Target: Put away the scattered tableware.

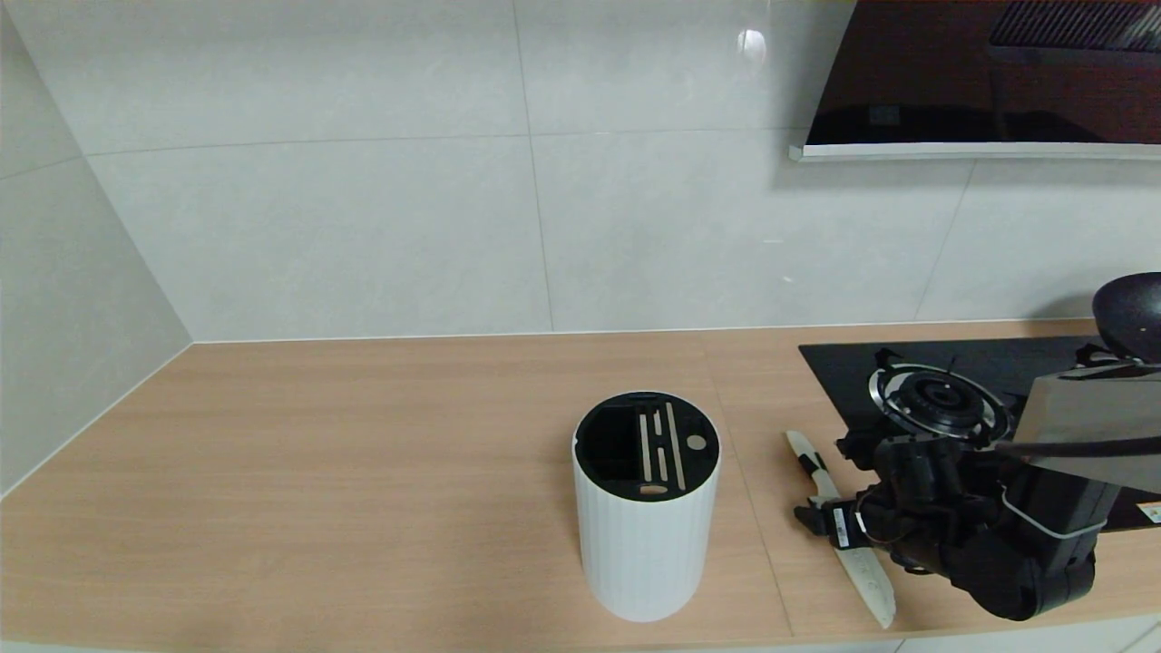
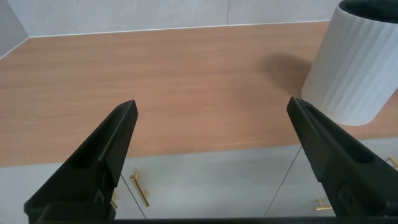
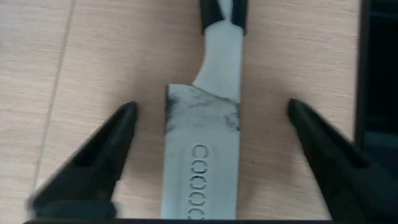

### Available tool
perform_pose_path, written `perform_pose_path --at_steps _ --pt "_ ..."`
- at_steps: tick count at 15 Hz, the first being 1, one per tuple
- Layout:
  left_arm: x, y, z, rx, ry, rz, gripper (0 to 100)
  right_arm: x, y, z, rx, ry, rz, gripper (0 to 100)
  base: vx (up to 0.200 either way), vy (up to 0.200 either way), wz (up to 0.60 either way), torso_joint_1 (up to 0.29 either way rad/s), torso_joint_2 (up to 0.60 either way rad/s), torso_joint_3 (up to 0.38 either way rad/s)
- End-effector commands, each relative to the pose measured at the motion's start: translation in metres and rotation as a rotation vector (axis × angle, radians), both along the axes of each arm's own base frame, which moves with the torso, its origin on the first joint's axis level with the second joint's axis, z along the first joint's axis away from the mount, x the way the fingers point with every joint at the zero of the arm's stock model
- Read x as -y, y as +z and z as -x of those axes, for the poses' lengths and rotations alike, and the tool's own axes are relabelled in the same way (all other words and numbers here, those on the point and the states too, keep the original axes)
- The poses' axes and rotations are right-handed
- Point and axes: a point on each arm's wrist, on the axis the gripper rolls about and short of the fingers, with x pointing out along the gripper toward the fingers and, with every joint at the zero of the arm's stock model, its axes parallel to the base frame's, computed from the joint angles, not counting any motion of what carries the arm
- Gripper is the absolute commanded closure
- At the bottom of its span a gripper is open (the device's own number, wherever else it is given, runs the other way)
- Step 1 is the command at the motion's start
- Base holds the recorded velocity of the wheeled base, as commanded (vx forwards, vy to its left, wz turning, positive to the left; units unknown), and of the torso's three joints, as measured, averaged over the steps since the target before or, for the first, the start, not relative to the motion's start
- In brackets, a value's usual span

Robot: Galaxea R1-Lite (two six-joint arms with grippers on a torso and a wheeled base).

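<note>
A white knife (image 1: pixel 869 580) with a black-banded handle lies flat on the wooden counter (image 1: pixel 363 453), just left of the stove. My right gripper (image 1: pixel 824 481) is low over it and open. In the right wrist view its fingers (image 3: pixel 93 168) straddle the knife (image 3: pixel 202 168) where blade meets handle, with a gap on each side. To the left stands a white ribbed knife holder (image 1: pixel 646 526) with a black slotted top. My left gripper (image 2: pixel 211 112) is open and holds nothing; it hangs off the counter's front edge, with the holder (image 2: pixel 357 62) to one side.
A black gas hob (image 1: pixel 952 381) with a metal burner ring (image 1: pixel 939 399) sits at the right. My grey right arm is over it, and a dark pan (image 1: pixel 1129 313) stands behind. The tiled wall and a range hood (image 1: pixel 980 82) rise beyond.
</note>
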Motion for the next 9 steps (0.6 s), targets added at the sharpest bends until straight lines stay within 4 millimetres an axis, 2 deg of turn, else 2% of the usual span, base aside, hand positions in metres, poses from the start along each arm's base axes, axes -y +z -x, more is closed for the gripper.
perform_pose_path --at_steps 1,9 --pt "0.0 0.0 0.0 0.0 0.0 0.0 0 -0.0001 -0.0013 0.0002 -0.005 0.0 0.001 100 0.0 0.0 0.0 0.0 0.0 0.0" --pt "0.0 0.0 0.0 0.0 0.0 0.0 0 -0.0007 -0.0016 0.0019 -0.01 0.003 0.003 100 0.0 0.0 0.0 0.0 0.0 0.0"
